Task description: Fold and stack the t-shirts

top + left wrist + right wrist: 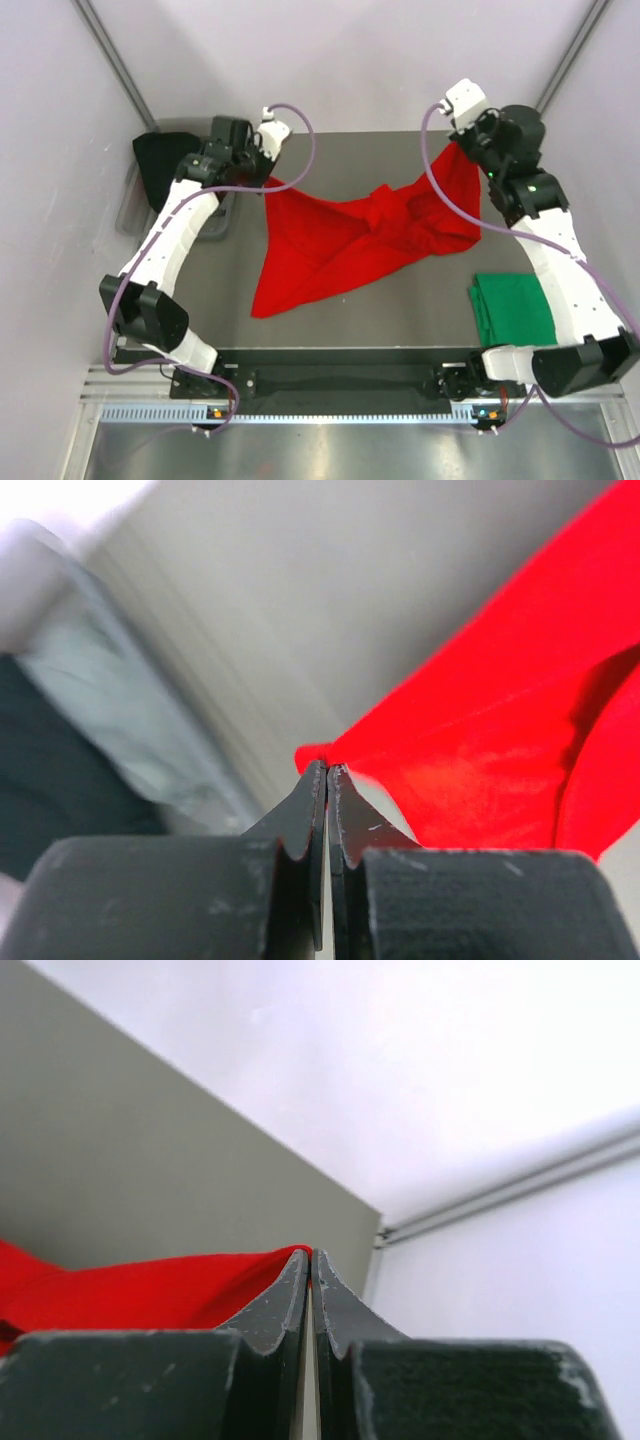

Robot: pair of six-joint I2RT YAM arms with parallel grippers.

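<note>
The red t-shirt [350, 240] hangs stretched between both grippers over the middle of the table, its lower part resting crumpled on the surface. My left gripper [262, 178] is shut on the shirt's left corner; in the left wrist view the gripper [327, 770] pinches the red cloth [480, 730] at its tips. My right gripper [462, 142] is shut on the right corner; in the right wrist view the gripper [310, 1256] holds the red edge [150, 1285]. The green t-shirt [515, 308] lies folded at the near right, beside the right arm.
A dark cloth [165, 160] lies in a grey tray [135, 205] at the far left. Pale walls close the table on the left, back and right. A metal rail [340, 385] runs along the near edge between the arm bases.
</note>
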